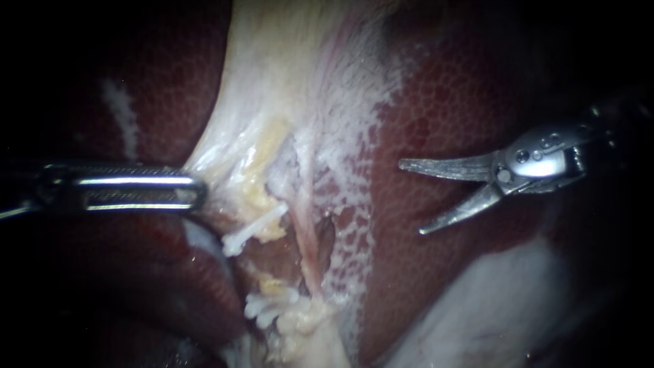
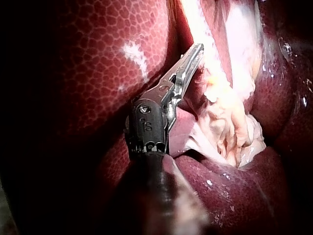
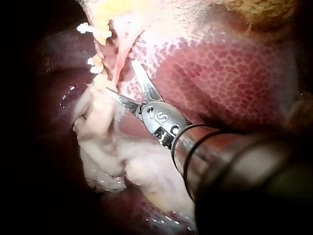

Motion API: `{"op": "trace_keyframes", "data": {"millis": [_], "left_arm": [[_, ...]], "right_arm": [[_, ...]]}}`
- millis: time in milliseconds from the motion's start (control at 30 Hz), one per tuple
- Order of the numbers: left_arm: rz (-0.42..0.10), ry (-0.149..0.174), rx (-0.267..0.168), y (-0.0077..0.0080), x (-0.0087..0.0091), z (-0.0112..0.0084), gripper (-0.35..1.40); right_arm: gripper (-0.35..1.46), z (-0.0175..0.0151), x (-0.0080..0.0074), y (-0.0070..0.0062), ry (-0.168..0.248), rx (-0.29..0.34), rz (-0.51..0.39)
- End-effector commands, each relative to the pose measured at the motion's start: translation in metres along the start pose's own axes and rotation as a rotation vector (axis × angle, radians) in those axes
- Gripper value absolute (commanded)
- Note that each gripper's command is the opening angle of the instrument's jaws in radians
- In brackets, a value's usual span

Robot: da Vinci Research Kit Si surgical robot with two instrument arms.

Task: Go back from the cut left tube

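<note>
The slender right instrument with 2 curved metal blades (image 1: 411,197) is seen wide open and empty over the mottled dark red liver (image 1: 443,102), well apart from the cut left tube (image 1: 274,285), whose pale yellowish stumps carry small white clips (image 1: 253,230) near the middle of the endoscope view. The left instrument with flat slotted jaws (image 1: 199,189) is closed on the pale sheet of tissue (image 1: 252,102) beside the upper stump. The tube is judged soft, wet, slippery and easily torn, so it is best left ungripped; any hold needed is better taken on fatty tissue beside the clips
</note>
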Motion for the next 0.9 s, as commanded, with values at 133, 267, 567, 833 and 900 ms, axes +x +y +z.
{"op": "trace_keyframes", "data": {"millis": [133,267,567,833,900], "left_arm": [[0.000,0.000,0.000,0.0000,0.0000,0.0000,-0.35],[0.000,0.000,-0.001,0.0000,0.0000,0.0001,-0.35],[0.000,0.000,-0.001,0.0003,0.0000,0.0003,-0.35],[0.002,-0.002,-0.004,0.0025,0.0008,0.0017,-0.35],[0.003,-0.002,-0.006,0.0033,0.0012,0.0023,-0.35]], "right_arm": [[1.06,-0.0001,0.0002,0.0002,-0.012,-0.025,-0.021],[1.10,-0.0002,0.0002,0.0003,-0.018,-0.036,-0.038],[1.11,-0.0003,0.0002,0.0004,-0.019,-0.036,-0.044],[1.15,-0.0003,-0.0002,0.0005,-0.019,-0.037,-0.044],[1.15,-0.0002,-0.0003,0.0005,-0.020,-0.037,-0.044]]}}
